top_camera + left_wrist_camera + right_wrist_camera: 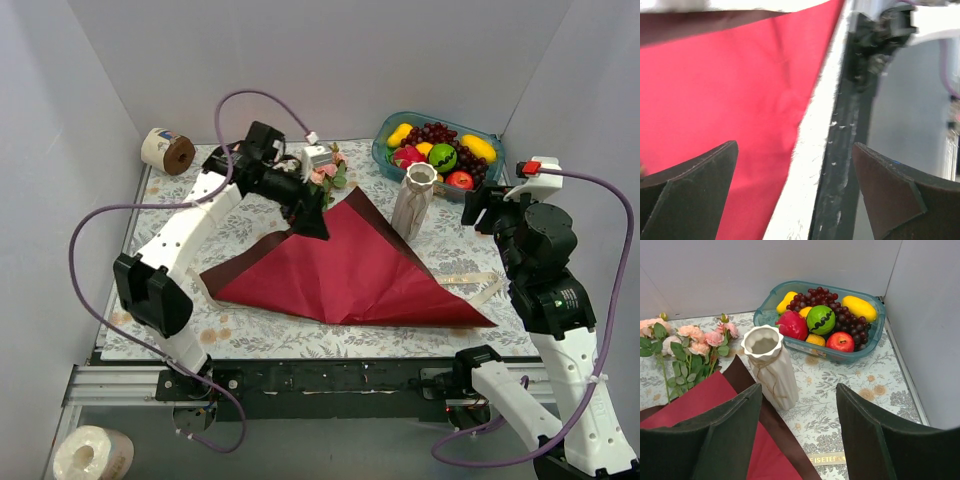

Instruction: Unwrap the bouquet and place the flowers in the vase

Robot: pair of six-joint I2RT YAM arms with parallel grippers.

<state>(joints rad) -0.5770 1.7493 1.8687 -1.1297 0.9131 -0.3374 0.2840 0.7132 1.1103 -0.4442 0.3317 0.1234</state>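
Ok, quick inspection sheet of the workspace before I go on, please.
Surface: flowery tablecloth, dark red wrapping paper spread flat on it.
Job's things: flowers lie loose at the paper's far tip; vase upright, empty, at the paper's right edge.
Clutter: fruit bowl far right; paper roll far left; cream ribbon by the paper's near right corner; second roll off the table, near left.
Pincers: left pincer open above the paper; right pincer open, facing the vase; both empty.
Cables: a purple cable loops off each arm.
Surroundings: plain white walls on three sides.
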